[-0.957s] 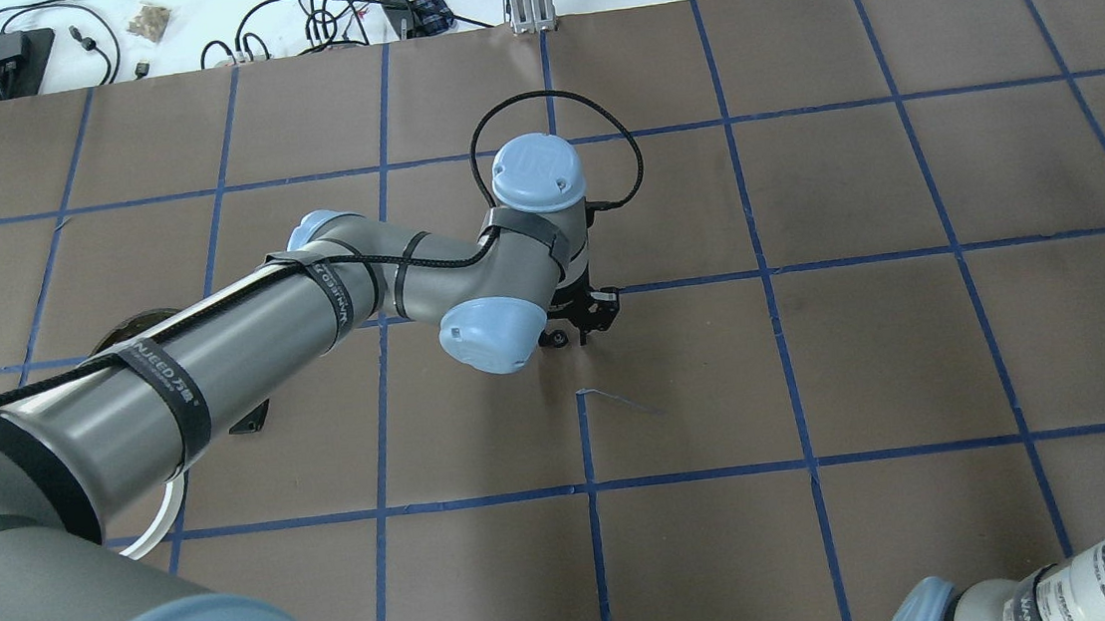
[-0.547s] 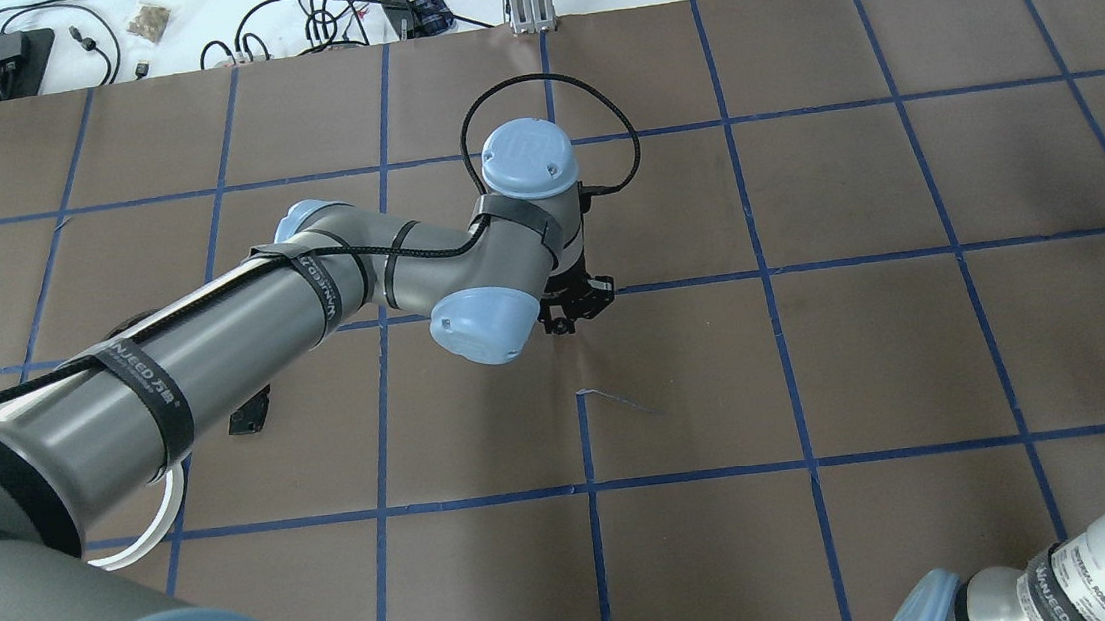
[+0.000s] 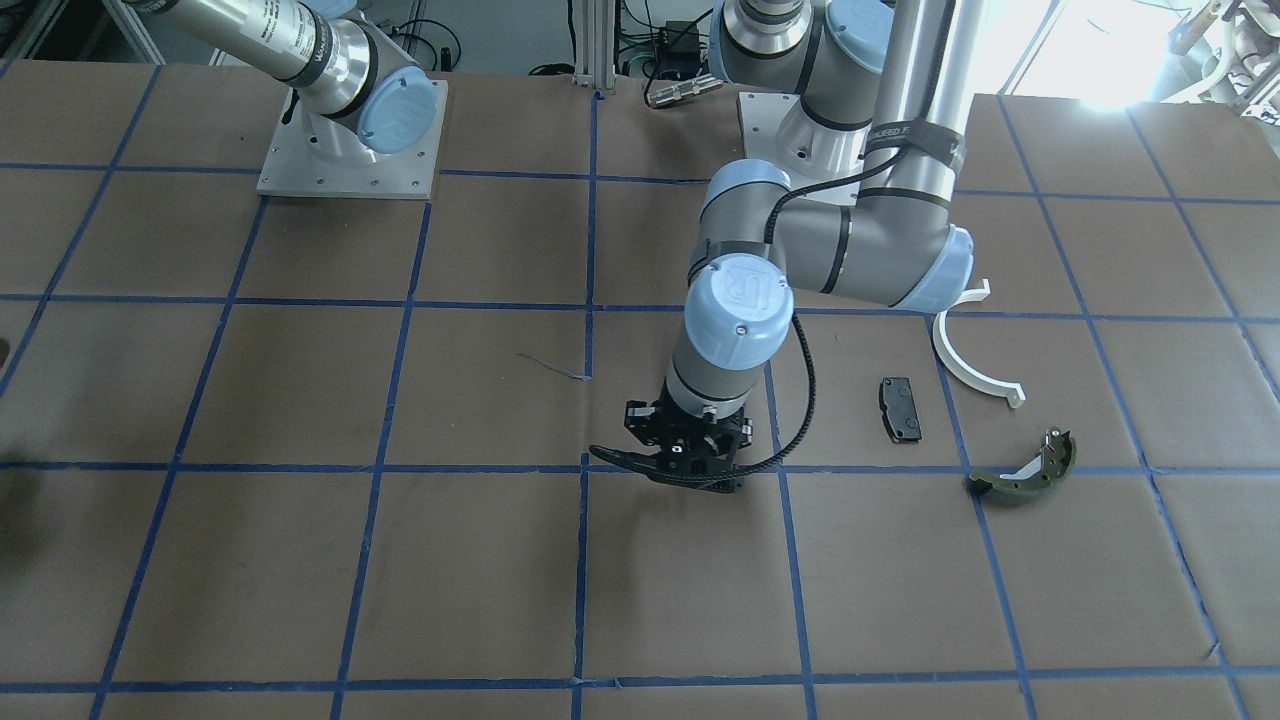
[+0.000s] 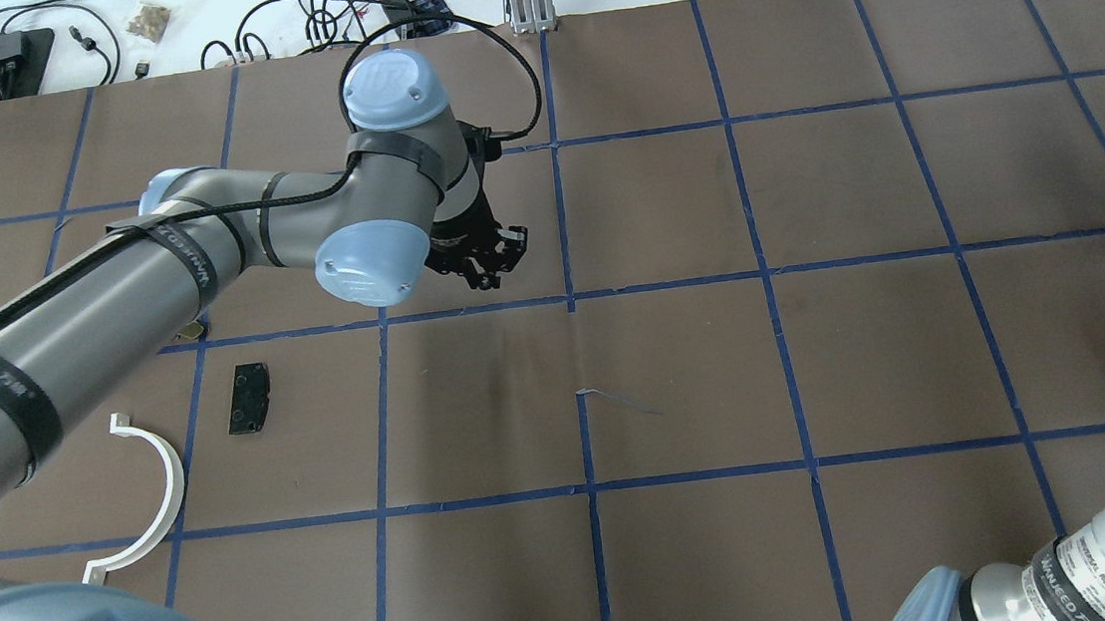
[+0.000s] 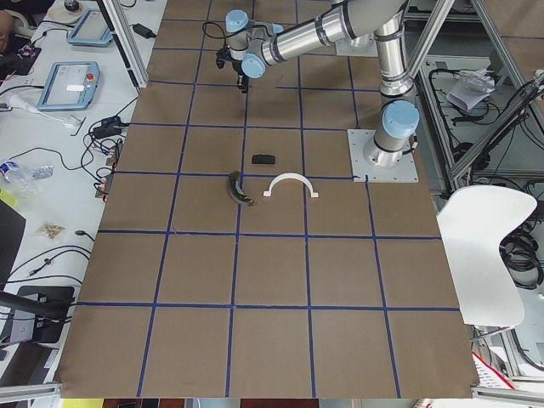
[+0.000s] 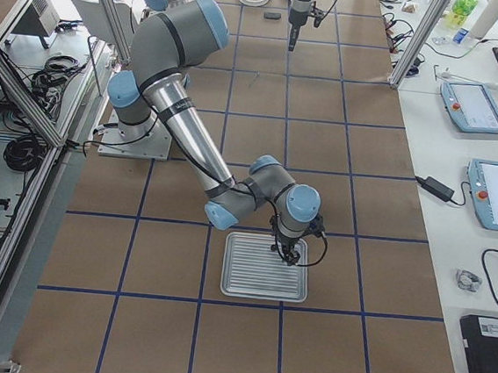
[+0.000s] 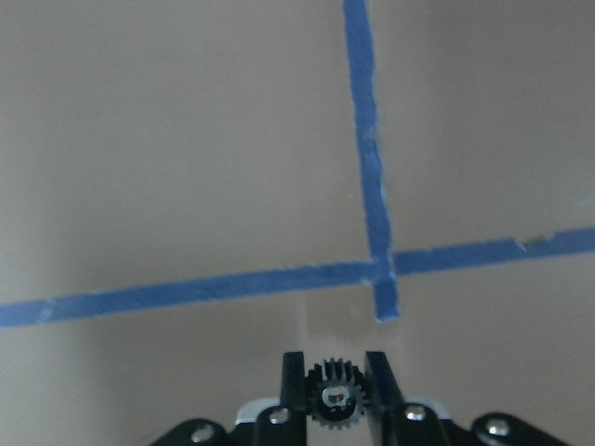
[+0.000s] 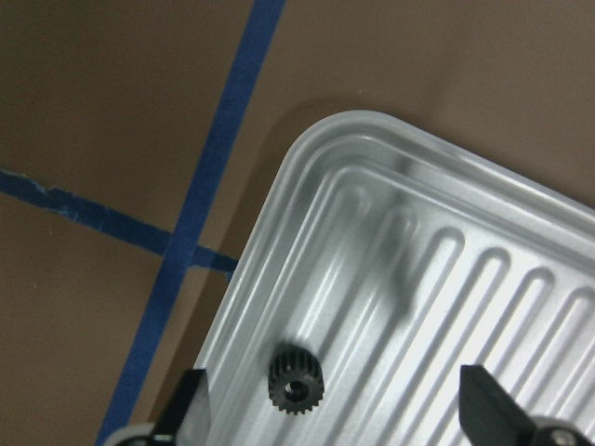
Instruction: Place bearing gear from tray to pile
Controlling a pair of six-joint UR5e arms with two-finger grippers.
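Bearing gear (image 8: 296, 383) in ribbed tray (image 8: 363, 126), another gear (image 7: 335, 398) in left claw (image 7: 335, 364)

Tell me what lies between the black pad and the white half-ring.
Between pad and half-ring: only a blue tape line on bare paper, overhead view.

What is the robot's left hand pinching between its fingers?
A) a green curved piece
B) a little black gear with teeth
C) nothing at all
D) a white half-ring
B: the left wrist view shows a small black gear with teeth all round, clamped between the two fingers of the left gripper above the brown table.
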